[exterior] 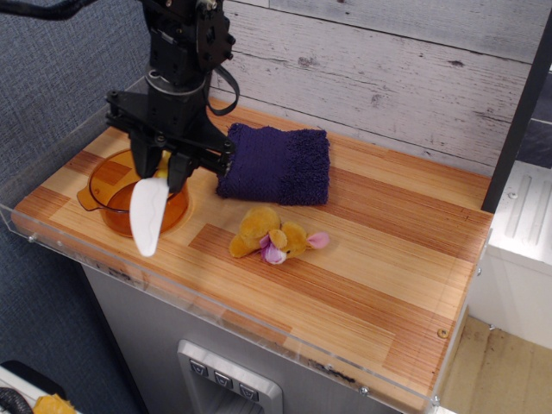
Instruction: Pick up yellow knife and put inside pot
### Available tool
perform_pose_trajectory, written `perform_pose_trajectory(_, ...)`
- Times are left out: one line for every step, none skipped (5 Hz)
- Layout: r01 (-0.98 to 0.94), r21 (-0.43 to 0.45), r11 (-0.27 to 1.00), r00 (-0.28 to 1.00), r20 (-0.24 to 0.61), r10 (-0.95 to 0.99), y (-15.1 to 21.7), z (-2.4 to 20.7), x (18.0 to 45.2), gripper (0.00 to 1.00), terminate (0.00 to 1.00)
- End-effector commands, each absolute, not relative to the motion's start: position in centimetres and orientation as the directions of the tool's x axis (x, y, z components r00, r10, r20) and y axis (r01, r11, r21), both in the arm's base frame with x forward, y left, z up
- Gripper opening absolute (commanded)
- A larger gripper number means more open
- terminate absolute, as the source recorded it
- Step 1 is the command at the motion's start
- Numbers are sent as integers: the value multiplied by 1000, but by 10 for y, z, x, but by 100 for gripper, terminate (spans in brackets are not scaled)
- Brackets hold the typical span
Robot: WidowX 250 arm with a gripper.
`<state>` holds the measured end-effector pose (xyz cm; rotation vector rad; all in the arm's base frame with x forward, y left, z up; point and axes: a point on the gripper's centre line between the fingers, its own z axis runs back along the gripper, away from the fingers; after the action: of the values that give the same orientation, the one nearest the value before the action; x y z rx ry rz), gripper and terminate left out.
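The yellow knife (148,214) is pinched by its short yellow handle in the gripper (162,172), in the upper left of the frame. The white blade is pointed straight down from the fingers, so the long side of the knife runs up and down. The pot (118,197) is seen at the left of the frame, on the wooden table (362,259), just under the gripper. The blade is drawn across the front part of the pot, and its tip is seen past the near rim, low in the picture. How high the knife hangs cannot be told from this one view, so it cannot be told whether the tip is over the pot's hollow or out in front of it. It is judged that the tip must be lined up over the open middle of the pot before the knife is let go.
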<state>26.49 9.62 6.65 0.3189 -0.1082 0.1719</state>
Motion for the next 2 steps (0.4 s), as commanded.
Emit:
perform_pose_trajectory(-193, 305, 933, 976, 160, 149, 93, 84, 267, 100, 0)
perform_pose_trajectory(-191, 313, 930, 977, 153, 149, 92, 86, 266, 100, 0)
